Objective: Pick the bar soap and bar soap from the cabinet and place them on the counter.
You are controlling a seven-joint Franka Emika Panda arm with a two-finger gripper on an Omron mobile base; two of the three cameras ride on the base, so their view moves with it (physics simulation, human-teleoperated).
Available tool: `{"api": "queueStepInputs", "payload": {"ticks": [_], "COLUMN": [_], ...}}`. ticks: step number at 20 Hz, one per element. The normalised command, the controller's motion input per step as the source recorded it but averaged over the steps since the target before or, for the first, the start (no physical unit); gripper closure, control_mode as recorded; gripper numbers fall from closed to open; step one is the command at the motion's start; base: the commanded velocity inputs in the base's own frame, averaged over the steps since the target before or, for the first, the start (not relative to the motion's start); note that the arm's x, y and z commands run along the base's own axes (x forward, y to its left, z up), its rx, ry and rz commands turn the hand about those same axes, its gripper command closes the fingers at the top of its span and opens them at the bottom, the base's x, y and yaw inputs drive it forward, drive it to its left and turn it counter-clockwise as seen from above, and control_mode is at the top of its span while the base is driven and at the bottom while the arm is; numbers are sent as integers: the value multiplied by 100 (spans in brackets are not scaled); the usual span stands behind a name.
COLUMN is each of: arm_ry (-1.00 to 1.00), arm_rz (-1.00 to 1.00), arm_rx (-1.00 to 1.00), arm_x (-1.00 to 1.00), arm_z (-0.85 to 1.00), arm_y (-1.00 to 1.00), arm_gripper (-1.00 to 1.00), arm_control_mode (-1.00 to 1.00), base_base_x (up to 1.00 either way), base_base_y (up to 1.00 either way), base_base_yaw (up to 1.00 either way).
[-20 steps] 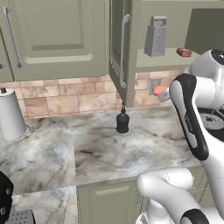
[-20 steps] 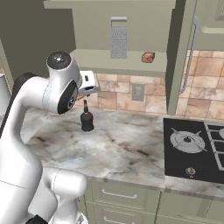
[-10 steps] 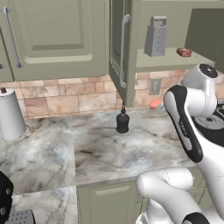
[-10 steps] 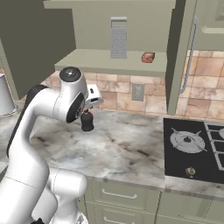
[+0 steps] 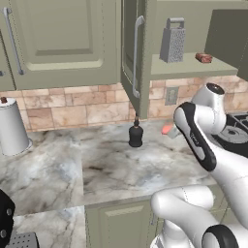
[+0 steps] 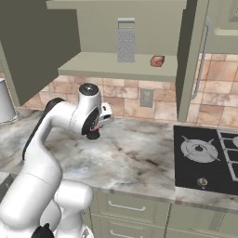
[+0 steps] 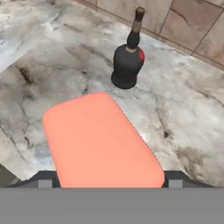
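We held the salmon-orange bar soap (image 7: 101,142) pinched between the fingers of the gripper (image 7: 107,177) above the counter (image 7: 183,113), and we judged it light, stiff and slippery, best gripped across its flat sides.

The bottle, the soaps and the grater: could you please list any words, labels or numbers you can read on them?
None can be read.
black bottle: a red patch, no legible text.
salmon-orange bar soap, in the tool: plain.
dark red-brown bar soap and grater, on the cabinet shelf: no lettering visible.
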Motion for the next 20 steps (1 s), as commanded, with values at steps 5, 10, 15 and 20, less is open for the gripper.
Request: {"api": "queueStepInputs", "payload": {"ticks": [5, 10, 15, 20], "arm_ry": [7, 4, 5, 5], "arm_rz": [6, 8, 9, 7], "arm_rx": [-1, 0, 0, 0], "arm_x": [38, 49, 55, 53], "arm_z": [-67, -76, -80, -65], "arm_y": [0, 0, 0, 0], "arm_gripper": [100, 100, 100, 100], "arm_control_mode": [-100, -100, -100, -100], "base_base_x": [0, 0, 0, 0], "base_base_y": [0, 0, 0, 0], "base_base_yaw": [0, 0, 0, 0]}}
